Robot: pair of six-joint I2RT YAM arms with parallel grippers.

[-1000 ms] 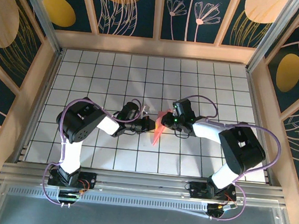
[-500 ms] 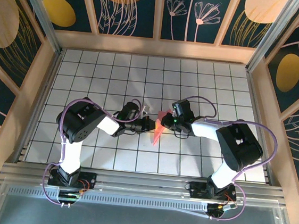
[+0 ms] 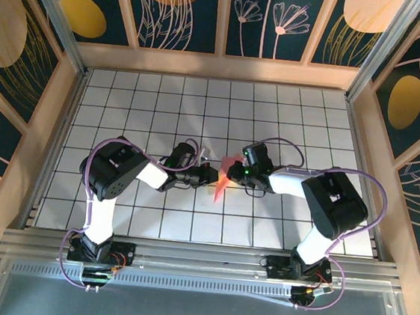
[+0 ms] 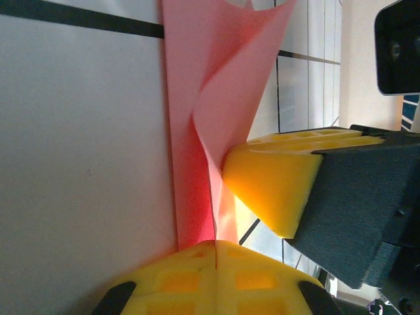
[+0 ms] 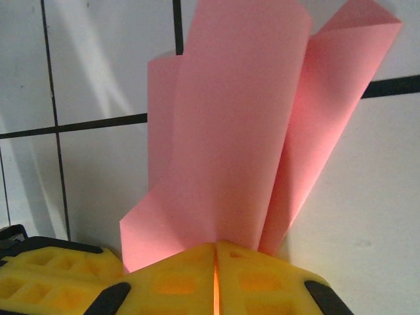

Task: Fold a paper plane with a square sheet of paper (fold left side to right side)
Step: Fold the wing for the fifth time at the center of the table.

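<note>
I'm looking into a purpose-built robot test cell, a lab rig rather than anyone's room. The tabletop (image 3: 126, 96) is a white surface ruled in a black grid, boxed in by wooden-framed wall panels (image 3: 180, 11) printed with dark blue and gold plant patterns, like a staged backdrop. My left arm (image 3: 114, 174) and right arm (image 3: 336, 205) are bolted to an aluminium rail (image 3: 199, 258) running along the tabletop's near edge.
</note>
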